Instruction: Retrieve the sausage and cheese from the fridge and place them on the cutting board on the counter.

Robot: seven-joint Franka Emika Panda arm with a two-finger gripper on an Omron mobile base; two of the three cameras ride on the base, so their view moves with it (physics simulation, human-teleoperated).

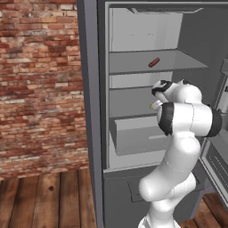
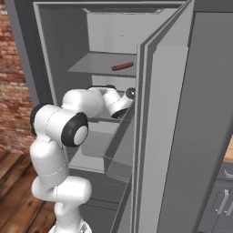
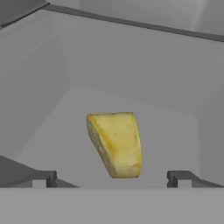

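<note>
Hand view: the two dark fingers [image 3: 112, 178] stand wide apart at the bottom of the picture, one tip low on the left and one low on the right, with nothing between them. Just beyond them, and roughly midway across the gap, lies the cheese [image 3: 117, 143], a pale yellow wedge with a browner rind along its left edge, resting on a pale grey shelf. The fingertips are near it but not touching it. Grey walls close in behind and to the sides of the wedge.

In the left base view the white arm [image 1: 185, 119] rises from the lower right and bends forward into the open fridge [image 1: 91, 111], its hand reaching in at the level of the middle shelf. A small pale bit of the cheese [image 1: 155, 105] shows just left of the wrist. One shelf higher lies the sausage [image 1: 154, 62], a short reddish-brown stick set at a slant, well above the hand and apart from it.

In the right base view the sausage [image 2: 123, 66] lies on that same upper shelf, with the hand below it, partly behind the edge of the open fridge door [image 2: 164, 136]. A brick wall [image 1: 40, 84] and a wooden floor [image 1: 44, 200] sit to the left of the fridge.
</note>
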